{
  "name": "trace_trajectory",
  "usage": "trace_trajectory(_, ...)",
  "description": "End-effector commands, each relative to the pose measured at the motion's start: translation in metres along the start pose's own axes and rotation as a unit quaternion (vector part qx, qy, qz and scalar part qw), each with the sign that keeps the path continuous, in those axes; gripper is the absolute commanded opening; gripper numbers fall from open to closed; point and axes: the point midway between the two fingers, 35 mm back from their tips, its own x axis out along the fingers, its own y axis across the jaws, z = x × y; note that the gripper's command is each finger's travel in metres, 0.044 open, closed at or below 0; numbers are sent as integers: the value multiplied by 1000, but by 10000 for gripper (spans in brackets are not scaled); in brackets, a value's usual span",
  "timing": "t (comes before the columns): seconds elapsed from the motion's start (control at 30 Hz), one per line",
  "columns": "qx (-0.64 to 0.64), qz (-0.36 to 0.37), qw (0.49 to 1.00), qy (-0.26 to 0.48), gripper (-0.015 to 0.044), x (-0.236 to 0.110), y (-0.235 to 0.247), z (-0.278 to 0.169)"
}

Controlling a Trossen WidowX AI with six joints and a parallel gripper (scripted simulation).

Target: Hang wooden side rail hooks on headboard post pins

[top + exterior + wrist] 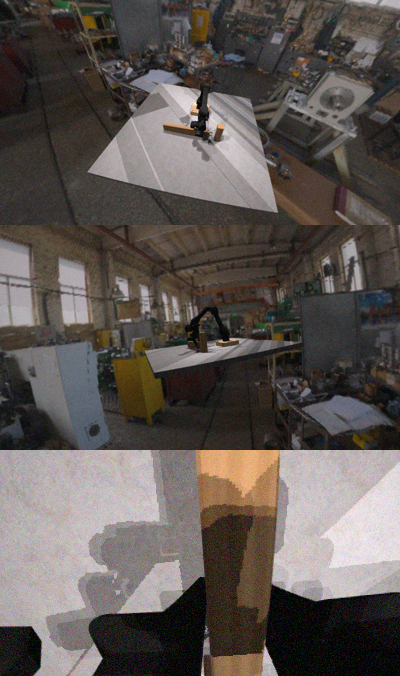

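Pinching the wooden side rail (179, 129) near its post-side end, my gripper (200, 133) had both fingers clamped on the rail's two long faces, jaws part-way closed with the wood filling the gap. Rail lay roughly level across the table (156, 167), its hooked end just beside the upright headboard post (218, 132), far end pointing away over the table; whether that end touched the surface I couldn't tell. Steel hooks and slot pins were too small or hidden to make out. Judged the rail stiff, solid, moderately heavy for its length, smooth-faced so prone to pivoting in a two-point pinch. Gripping close to the hook end seemed right: better control of hook height, less lever sag.
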Motion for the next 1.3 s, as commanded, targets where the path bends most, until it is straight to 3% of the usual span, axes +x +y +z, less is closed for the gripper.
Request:
trace_trajectory(0.0,-1,3,1000,3,0,-2,0,-2)
trace_trajectory(1.27,-1,3,1000,3,0,-4,2,-7)
